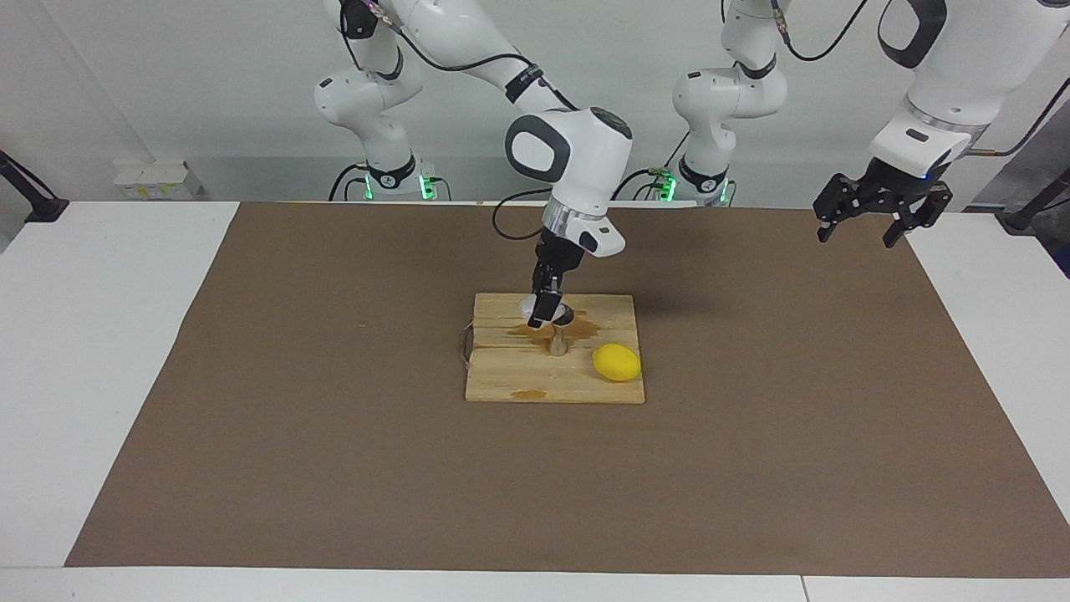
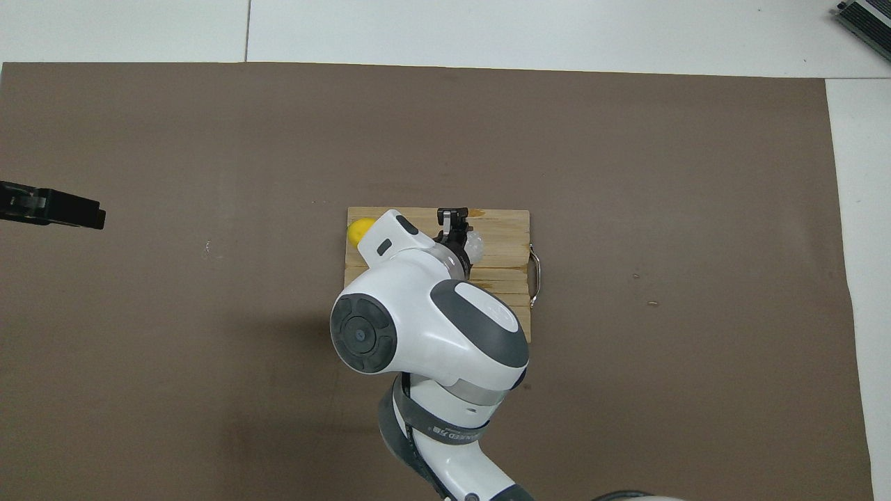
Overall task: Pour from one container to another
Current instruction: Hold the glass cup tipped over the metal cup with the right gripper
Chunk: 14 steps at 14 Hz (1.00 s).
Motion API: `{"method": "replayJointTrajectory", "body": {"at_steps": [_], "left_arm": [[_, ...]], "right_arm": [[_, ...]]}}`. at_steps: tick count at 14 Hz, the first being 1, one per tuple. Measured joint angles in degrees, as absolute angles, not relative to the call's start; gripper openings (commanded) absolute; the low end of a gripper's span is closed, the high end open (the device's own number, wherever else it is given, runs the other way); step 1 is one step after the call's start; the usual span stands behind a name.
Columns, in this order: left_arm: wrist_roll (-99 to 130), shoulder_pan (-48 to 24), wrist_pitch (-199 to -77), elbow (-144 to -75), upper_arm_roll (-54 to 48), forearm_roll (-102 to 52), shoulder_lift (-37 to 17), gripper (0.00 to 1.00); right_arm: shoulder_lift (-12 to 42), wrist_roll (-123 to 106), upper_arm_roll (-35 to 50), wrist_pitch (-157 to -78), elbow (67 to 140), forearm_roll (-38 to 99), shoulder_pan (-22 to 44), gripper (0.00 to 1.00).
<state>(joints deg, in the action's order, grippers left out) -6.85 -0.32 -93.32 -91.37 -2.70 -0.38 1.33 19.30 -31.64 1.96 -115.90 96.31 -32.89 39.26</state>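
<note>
glass cup tipped over the jigger on a wet board

we're looking at a white table (image 1: pixel 100 351) under a wide brown mat (image 1: pixel 334 468), pale wall at the robots' end. mid-mat sits a wooden board (image 1: pixel 535 380) with a wire handle (image 2: pixel 534 275) on its edge toward the right arm's end, and dark wet patches on the planks.

the right gripper (image 1: pixel 545 311) is down over the board, fingers clamped on the glass cup (image 2: pixel 475 243), which hangs tilted just above the steel jigger (image 1: pixel 557 339). the jigger stands upright on the board, amid the wet stain. whether cup and jigger touch, we cannot tell. overhead, the arm's wrist hides the jigger.

a lemon (image 1: pixel 617 362) lies on the board just beside the jigger, toward the left arm's end and a bit farther from the robots.

the left gripper (image 1: pixel 882 219) waits in the air over the mat's edge at its own end, fingers spread and holding nothing.

we see bare brown mat on every side of the board, out to the mat's edges.
</note>
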Motion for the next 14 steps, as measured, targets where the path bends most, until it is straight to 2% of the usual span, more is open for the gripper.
{"method": "replayJointTrajectory", "body": {"at_steps": [14], "left_arm": [[-6.85, -0.35, -93.32, -91.37, -2.73, -0.38, 1.27, 1.0]], "right_arm": [[19.36, -31.64, 1.96, -115.78, 96.31, -34.39, 39.4, 0.43]]}}
